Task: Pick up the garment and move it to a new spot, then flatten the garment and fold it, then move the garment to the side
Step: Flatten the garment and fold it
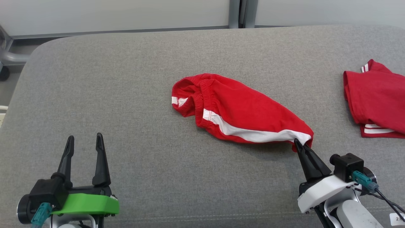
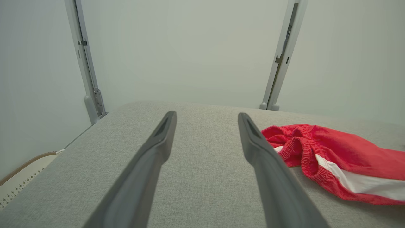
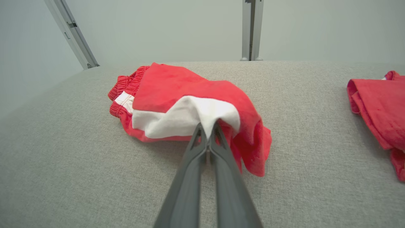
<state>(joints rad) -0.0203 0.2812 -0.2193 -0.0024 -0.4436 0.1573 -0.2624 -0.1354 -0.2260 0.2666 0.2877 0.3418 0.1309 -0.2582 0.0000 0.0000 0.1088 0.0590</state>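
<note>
Lying mid-frame, the red garment (image 1: 240, 107) is stretching diagonally, waistband pointing upper left, lower-right corner clamped in the right gripper (image 1: 300, 144); the left gripper (image 1: 84, 141) is sitting spread at lower left amid bare grey surface (image 1: 126, 79).

In the head view, one small white tag (image 1: 397, 219) lay in the near right corner of the picture, at about 4 o'clock from the right gripper (image 1: 300, 146), and I could not tell on what it was fixed. On this tag a dark digit "2" could be read on the white ground. After the digit stood one more dark sign, which was cut by the edge of the picture and was too small to read.
</note>
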